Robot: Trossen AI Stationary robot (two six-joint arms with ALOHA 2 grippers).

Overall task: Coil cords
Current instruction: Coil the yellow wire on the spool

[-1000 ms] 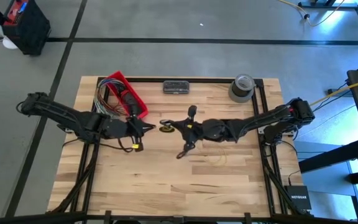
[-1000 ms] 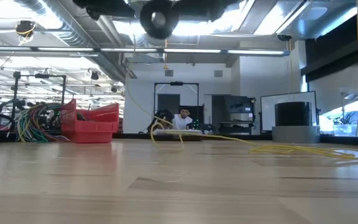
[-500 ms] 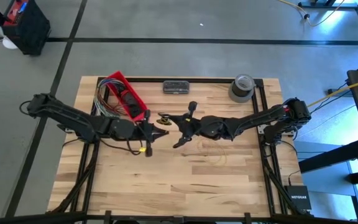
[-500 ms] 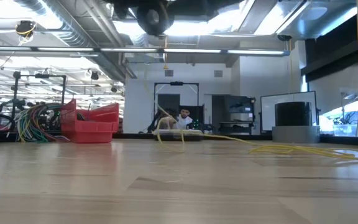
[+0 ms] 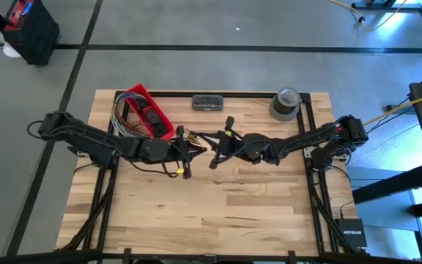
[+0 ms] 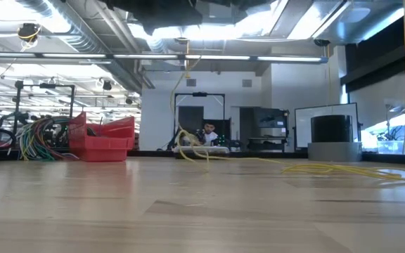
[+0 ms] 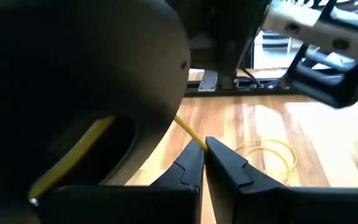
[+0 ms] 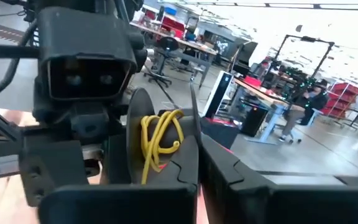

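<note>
Both arms have drawn closer together since a second ago and now nearly meet above the middle of the surface (image 5: 160, 220). Thin yellow cord (image 8: 159, 138) is bunched in small loops between them, at the closed right gripper (image 5: 212, 152), which appears to pinch it. One strand runs taut to the left gripper (image 7: 204, 147), whose fingers are pressed shut on it. More cord (image 5: 251, 181) lies slack in loose loops on the wood just beside the right arm. A red bin (image 5: 149, 111), a bundle of coloured wires (image 6: 37, 137) and a tape roll (image 5: 286, 103) sit along the far edge. To coil neatly, keep the strand lightly taut and add even loops.
</note>
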